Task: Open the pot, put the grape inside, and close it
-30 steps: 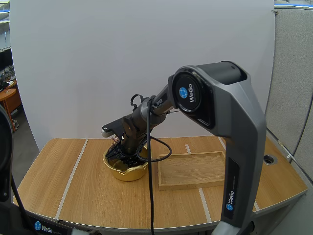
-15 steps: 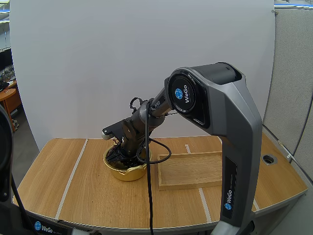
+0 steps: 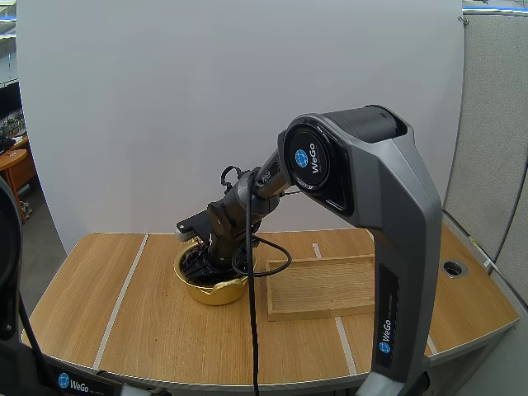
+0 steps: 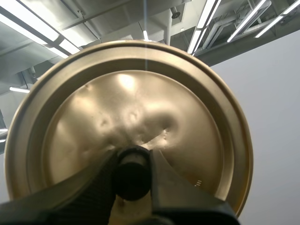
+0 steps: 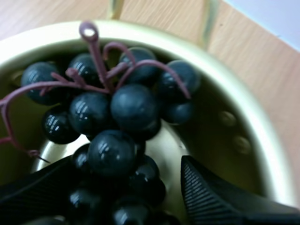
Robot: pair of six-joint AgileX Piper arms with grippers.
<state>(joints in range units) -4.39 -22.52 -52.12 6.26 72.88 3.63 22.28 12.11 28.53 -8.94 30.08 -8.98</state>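
A golden pot stands open on the table, left of centre. A bunch of dark grapes lies inside the pot, its reddish stem up. My right gripper reaches down into the pot. Its fingers stand open on either side of the bunch, and a strip of pot wall shows between one finger and the grapes. My left gripper is shut on the black knob of the golden lid, held up off the table.
A shallow wooden tray lies just right of the pot. Bare wooden table spreads to the left and front of the pot. My left arm's base stands at the near left edge.
My right gripper has sunk lower into the pot with the grapes and shifted slightly right.
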